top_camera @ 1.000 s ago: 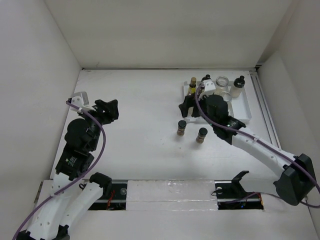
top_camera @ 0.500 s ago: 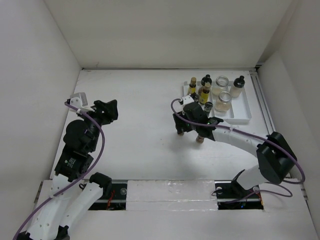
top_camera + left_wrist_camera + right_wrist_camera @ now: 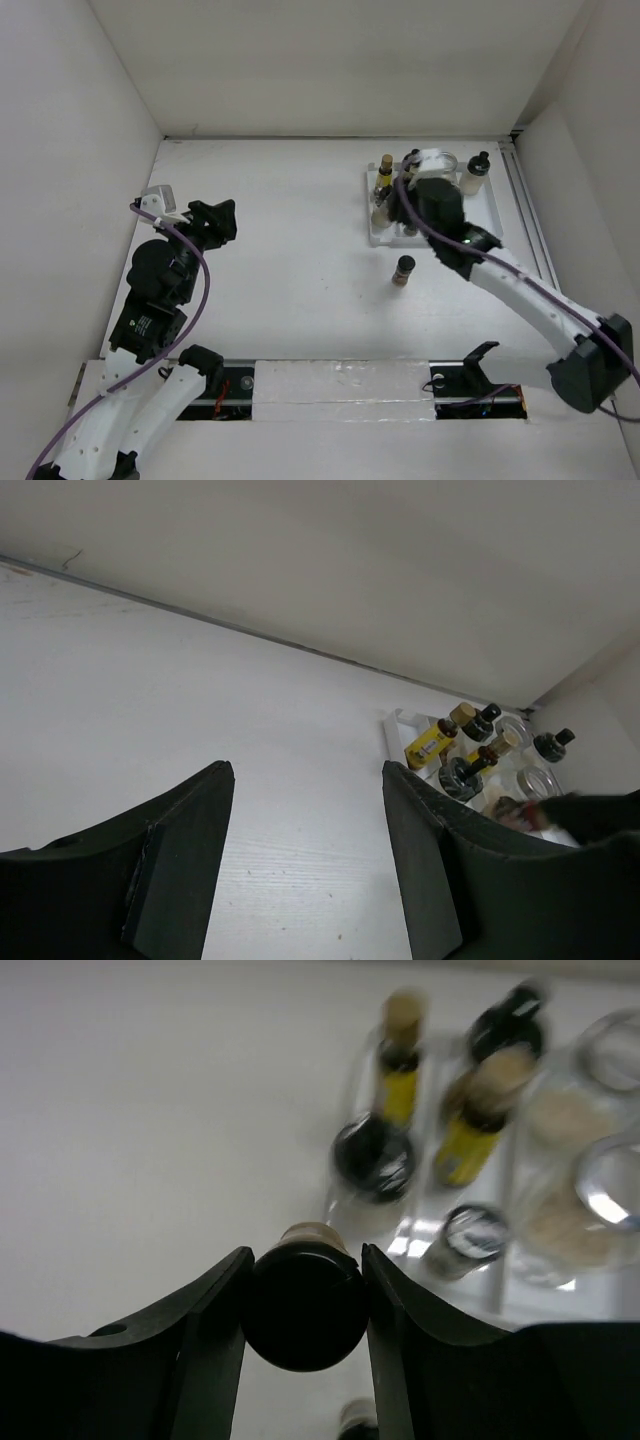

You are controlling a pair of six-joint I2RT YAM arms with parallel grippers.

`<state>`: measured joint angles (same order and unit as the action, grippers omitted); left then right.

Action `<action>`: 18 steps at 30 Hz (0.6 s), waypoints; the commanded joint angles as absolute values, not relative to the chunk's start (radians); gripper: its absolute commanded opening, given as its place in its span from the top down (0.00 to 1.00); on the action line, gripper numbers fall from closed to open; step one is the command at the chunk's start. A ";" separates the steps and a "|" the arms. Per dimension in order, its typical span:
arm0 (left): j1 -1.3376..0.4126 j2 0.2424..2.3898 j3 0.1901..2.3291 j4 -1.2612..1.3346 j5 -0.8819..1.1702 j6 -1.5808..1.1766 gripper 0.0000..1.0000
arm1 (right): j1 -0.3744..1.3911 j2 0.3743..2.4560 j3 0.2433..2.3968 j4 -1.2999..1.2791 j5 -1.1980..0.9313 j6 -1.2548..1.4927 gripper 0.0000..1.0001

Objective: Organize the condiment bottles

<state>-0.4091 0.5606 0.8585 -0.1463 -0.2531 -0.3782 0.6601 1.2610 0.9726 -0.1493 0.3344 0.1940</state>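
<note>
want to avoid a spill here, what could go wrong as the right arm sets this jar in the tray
1. The right gripper seems to pinch the held jar at its black cap, so the jar could slip or swing.
2. The white tray is crowded. Lowering the jar could knock over the black-lidded bottle or the yellow bottle just ahead.

Tray (image 3: 496, 218) crowded with bottles (image 3: 386, 166); lone jar (image 3: 404, 270) nearby.
</note>
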 commanded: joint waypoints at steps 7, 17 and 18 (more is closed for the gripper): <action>-0.405 0.545 0.865 -0.098 -0.239 -0.368 0.43 | 0.074 1.199 1.127 0.014 0.365 0.235 0.68; -0.405 0.545 0.867 -0.098 -0.249 -0.368 0.43 | -0.106 1.477 1.149 0.049 0.267 0.314 0.69; -0.405 0.545 0.867 -0.098 -0.249 -0.368 0.43 | -0.106 1.521 1.149 0.064 0.278 0.314 0.69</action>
<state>-0.4091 0.5468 0.8585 -0.1455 -0.2436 -0.3782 -0.0925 1.5063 1.1301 -0.0181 0.3061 0.2859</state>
